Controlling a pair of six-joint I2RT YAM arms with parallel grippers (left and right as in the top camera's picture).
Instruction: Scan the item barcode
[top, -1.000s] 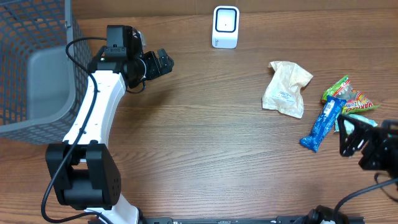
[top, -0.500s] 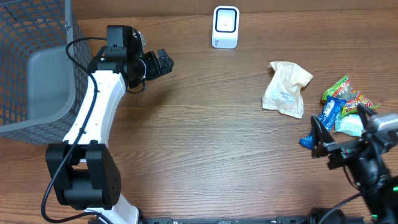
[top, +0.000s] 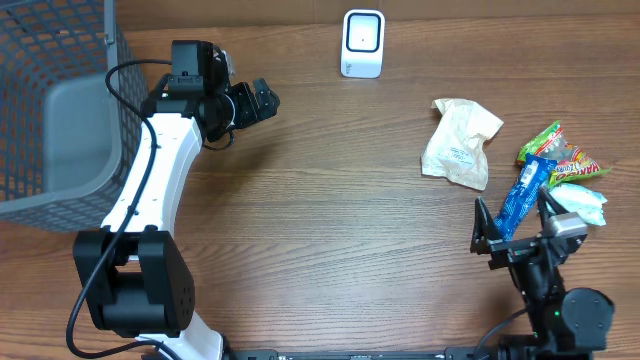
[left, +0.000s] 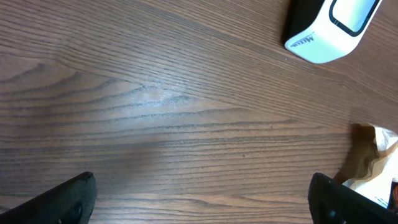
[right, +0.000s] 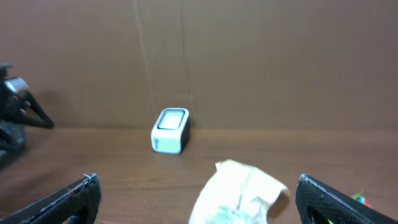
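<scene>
Two hands over the wooden surface (top: 330, 230), both with fingers spread wide and holding nothing: left hand (top: 262, 102) near the wire basket (top: 60, 40); right hand (top: 513, 226) high above the table, near the blue snack packet (top: 524, 190). White scanner (top: 362, 43) at the far edge.

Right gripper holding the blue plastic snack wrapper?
No: the right gripper is open and empty, and the blue plastic snack wrapper lies on the wooden table.
</scene>
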